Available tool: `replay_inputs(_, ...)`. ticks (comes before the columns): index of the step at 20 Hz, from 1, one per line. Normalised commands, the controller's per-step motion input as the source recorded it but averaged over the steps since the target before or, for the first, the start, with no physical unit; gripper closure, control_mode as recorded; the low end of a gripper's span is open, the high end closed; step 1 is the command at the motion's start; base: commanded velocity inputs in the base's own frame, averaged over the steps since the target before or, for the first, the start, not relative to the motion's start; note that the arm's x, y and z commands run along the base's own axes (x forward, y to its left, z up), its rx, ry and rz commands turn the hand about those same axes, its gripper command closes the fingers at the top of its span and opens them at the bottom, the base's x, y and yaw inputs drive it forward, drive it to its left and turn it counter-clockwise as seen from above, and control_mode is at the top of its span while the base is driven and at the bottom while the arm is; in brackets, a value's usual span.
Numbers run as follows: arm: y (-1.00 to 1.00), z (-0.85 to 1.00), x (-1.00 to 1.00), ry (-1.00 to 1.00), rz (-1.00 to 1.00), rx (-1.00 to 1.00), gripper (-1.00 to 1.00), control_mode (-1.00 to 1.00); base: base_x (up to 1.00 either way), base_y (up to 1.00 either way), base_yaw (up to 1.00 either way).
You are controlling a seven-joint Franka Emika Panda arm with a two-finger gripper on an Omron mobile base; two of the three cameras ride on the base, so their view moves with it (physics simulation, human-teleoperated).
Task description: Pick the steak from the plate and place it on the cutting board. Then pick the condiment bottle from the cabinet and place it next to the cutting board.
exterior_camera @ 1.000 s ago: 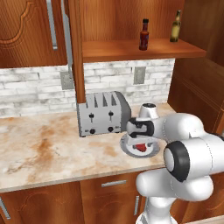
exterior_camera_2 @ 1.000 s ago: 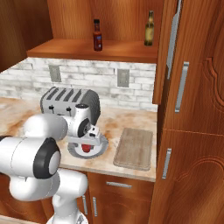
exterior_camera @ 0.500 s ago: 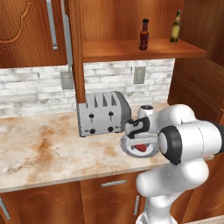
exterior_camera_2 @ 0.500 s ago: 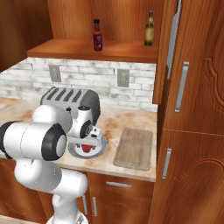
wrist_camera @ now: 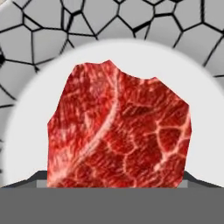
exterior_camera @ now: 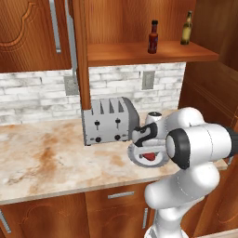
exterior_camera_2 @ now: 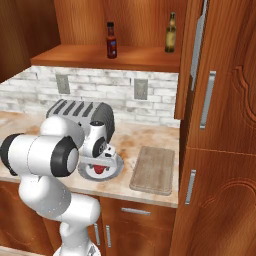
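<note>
Where the gripper (exterior_camera_2: pixel 101 161) hangs low over the plate (exterior_camera_2: pixel 116 166), one steak (wrist_camera: pixel 118 131) lies directly beneath it on the plate's white centre; jaw opening cannot be told. Steak's long axis unclear. One cutting board (exterior_camera_2: pixel 153 169) beside the plate; two bottles on the cabinet (exterior_camera: pixel 153 51) shelf: one condiment bottle (exterior_camera: pixel 153 36), one olive-green bottle (exterior_camera: pixel 186 28).

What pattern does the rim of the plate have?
Grey with dark crackle lines, on the plate; clearest in the hand view.
</note>
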Motion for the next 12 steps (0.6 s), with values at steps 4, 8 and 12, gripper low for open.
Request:
replay_inputs(4, 0.0, 0.0, 0.0, 0.0, 0.0, 0.0, 1.0, -1.0, 0.0, 0.0, 0.0)
replay_inputs(8, -0.03, 0.19, -0.07, -0.01, 0.0, 0.0, 1.0, -1.0, 0.0, 0.0, 0.0)
replay_inputs(12, -0.09, 0.41, -0.13, -0.05, 0.01, 0.0, 1.0, -1.0, 0.0, 0.0, 0.0)
